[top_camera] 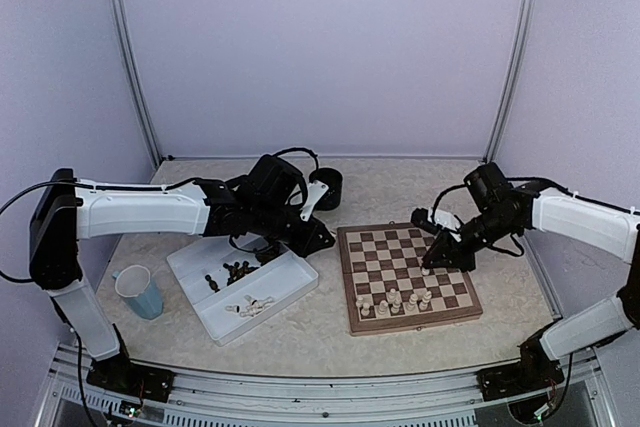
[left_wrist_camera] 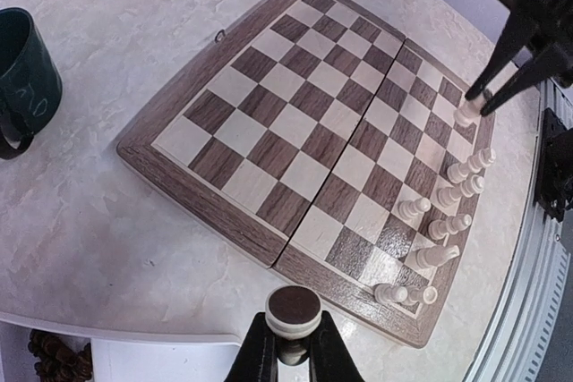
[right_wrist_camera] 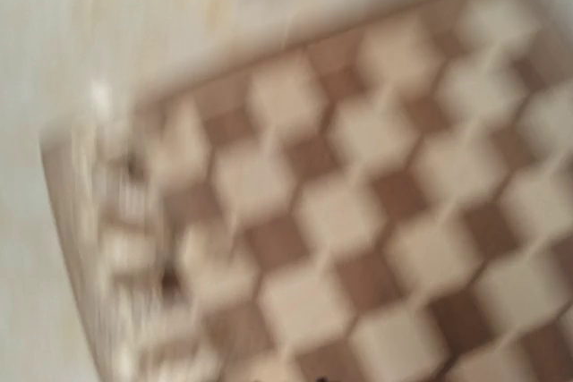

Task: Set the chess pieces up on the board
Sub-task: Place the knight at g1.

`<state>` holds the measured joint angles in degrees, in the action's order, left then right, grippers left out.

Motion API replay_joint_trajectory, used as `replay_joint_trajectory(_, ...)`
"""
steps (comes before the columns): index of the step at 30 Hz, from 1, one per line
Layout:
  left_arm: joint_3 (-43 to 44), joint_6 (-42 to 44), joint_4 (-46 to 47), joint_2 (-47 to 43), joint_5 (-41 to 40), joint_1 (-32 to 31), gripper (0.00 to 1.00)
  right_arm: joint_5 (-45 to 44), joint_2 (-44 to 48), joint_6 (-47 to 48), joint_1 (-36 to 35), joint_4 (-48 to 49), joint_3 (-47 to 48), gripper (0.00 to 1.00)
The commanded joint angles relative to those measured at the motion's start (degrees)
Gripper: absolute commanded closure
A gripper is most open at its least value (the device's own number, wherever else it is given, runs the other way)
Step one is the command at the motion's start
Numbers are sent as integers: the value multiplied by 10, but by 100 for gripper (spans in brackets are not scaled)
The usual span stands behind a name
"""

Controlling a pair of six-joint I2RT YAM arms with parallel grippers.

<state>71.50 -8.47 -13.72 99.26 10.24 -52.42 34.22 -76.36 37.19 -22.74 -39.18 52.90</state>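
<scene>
Left gripper clenched on a piece at bottom centre (dark round end up); board lies just beyond, upward in frame; right gripper pinches cream piece at its upper-right edge.

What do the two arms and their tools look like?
Both the left arm and right arm have rounded white link shells, black joint housings and black bases, with thin black cables looping along them. The left tool and right tool are black, with slim straight fingers. No markings are legible.
</scene>
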Motion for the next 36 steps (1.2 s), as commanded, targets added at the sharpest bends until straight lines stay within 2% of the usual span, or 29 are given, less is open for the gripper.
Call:
replay_joint_trajectory(1, 22, 13, -4, 2, 5, 6, 96, -92, 44, 85, 0, -21, -82, 98)
replay_joint_trajectory(15, 20, 10, -17, -9, -1, 7, 96, -143, 78, 104, 0, -13, -159, 98)
replay_joint_trajectory(29, 25, 11, -14, 4, 9, 3, 96, -154, 87, 104, 8, -25, -166, 95)
replay_joint_trajectory(31, 26, 12, -16, 5, 9, 2, 96, -153, 87, 104, 9, -26, -166, 93)
replay_joint_trajectory(36, 27, 12, -16, 8, 13, 1, 96, -146, 89, 110, 9, -35, -165, 71)
